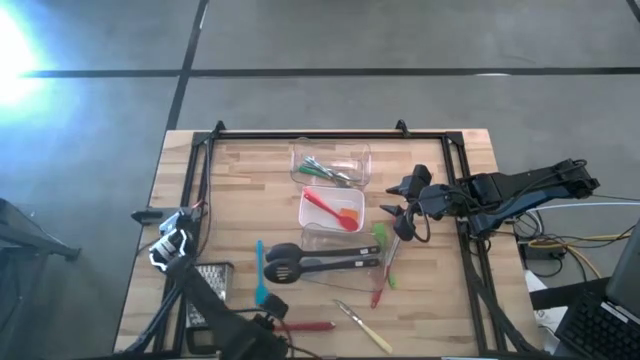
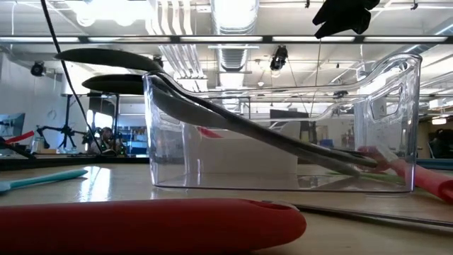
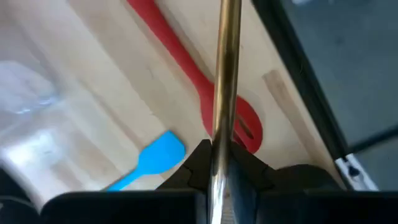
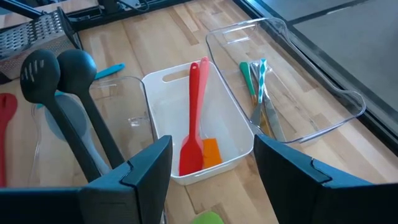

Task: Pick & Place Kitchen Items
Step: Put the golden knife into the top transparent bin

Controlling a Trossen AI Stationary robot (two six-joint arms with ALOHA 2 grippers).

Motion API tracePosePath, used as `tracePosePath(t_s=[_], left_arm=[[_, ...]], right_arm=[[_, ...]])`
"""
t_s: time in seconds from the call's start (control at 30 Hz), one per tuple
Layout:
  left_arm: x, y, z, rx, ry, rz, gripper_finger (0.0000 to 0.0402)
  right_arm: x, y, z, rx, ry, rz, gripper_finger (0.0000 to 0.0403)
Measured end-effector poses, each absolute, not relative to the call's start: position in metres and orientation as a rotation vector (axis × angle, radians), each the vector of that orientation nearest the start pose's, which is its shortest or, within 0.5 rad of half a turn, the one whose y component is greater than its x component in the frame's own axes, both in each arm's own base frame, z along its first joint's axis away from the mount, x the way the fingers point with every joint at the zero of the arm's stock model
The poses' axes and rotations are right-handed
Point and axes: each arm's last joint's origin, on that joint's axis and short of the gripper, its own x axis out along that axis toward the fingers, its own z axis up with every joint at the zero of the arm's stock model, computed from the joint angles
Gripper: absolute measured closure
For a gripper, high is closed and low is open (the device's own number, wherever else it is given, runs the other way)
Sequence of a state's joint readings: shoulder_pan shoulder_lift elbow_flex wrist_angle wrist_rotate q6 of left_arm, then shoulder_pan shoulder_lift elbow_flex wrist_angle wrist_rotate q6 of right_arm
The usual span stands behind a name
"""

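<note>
Near the grater (image 1: 212, 281), left fingers (image 3: 221, 163) clamp a slim metal rod (image 3: 225, 74); thin grip may let it swivel. Right fingers (image 4: 211, 168) gape empty above the white tub (image 4: 157, 81).

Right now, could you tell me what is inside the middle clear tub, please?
The middle tub holds a red spatula and an orange-headed tool, lying lengthwise side by side. Anything beneath them is covered and cannot be seen.
</note>
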State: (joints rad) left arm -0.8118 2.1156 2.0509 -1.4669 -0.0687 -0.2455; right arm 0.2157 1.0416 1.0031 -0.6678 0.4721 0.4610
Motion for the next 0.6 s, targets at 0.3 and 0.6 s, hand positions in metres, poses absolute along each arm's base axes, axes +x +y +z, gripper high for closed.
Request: tracePosePath(t_s=[0.3,0.6], left_arm=[[0.257,-0.276,0.338,0.498,1.203,-0.199,0.0371],[0.243,-0.221,0.388,0.53,1.065,-0.068,0.0371]], right_arm=[[0.203,0.031,0.321,0.208,0.59,-0.39,0.0184],[0.203,0.031,0.321,0.209,0.595,-0.384,0.0184]])
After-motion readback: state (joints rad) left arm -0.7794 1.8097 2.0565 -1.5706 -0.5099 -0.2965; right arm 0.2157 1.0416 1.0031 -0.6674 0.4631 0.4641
